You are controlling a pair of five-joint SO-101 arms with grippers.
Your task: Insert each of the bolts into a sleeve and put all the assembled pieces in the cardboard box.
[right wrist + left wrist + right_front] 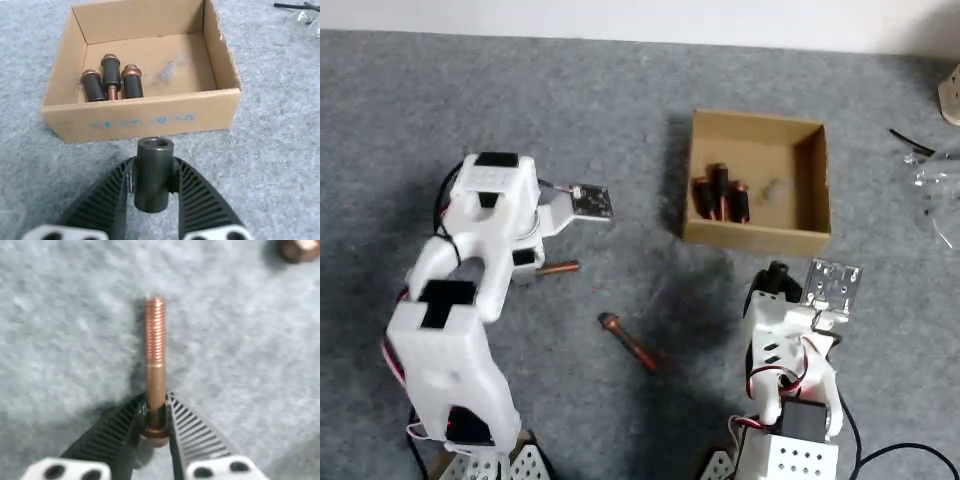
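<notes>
- Left gripper (156, 399) clamps a copper bolt (155, 365) near its head.
- Right gripper (154, 164) holds a dark sleeve (154, 176) before the cardboard box (150, 119).
- Three assembled pieces (111, 75) lie inside.

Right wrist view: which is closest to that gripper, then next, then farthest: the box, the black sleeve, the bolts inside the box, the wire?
1. Black sleeve, held by the right gripper.
2. Box, its front wall just ahead.
3. Bolts, on the box floor.
4. Wire, beyond the box.
</notes>
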